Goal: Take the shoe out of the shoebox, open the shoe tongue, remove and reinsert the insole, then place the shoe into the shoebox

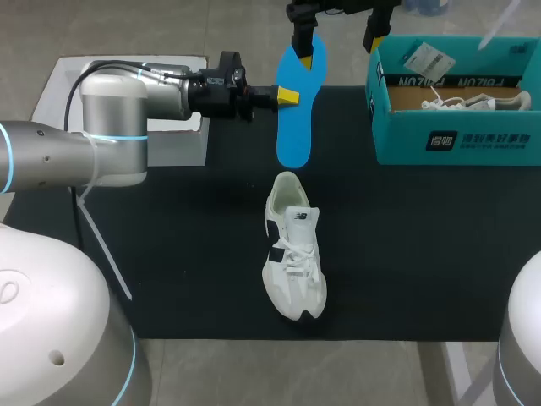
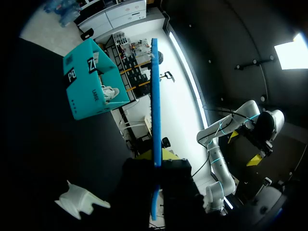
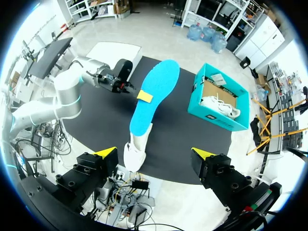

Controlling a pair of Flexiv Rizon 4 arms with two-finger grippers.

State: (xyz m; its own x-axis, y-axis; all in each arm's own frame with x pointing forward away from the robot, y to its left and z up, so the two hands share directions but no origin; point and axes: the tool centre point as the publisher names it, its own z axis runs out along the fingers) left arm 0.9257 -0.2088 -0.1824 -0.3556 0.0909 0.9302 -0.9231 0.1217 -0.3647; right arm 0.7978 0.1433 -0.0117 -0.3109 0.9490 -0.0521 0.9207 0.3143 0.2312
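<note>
So the blue insole [image 1: 294,139] is out of the shoe and up in the air, pinched at one long edge by the left gripper [image 1: 287,95]. Its yellow tips are clamped on either side of the foam, so it's closed on it, and nothing else is holding the insole. In the left wrist view you see the insole dead edge-on, a thin blue strip running straight out between the fingers. From the head camera its flat face is showing, and its near end hangs right around the heel of the shoe [image 1: 293,254]. Whether it's actually touching the shoe, I can't tell.

The shoe is white with dark side patches. It's sitting upright on its sole in the middle of the black mat [image 1: 186,254], with the heel opening toward the insole and the toe pointing back at the robot. Laces are still in.

The right gripper [image 1: 338,41] is up over the far end of the insole. Its fingers are spread wide with nothing between them, and the right wrist view looks down between the two yellow tips at the insole and shoe well below.

Off at the far right corner of the mat is the teal shoebox [image 1: 456,144]. It's open, with a second white shoe [image 1: 469,103] lying inside on its side.
</note>
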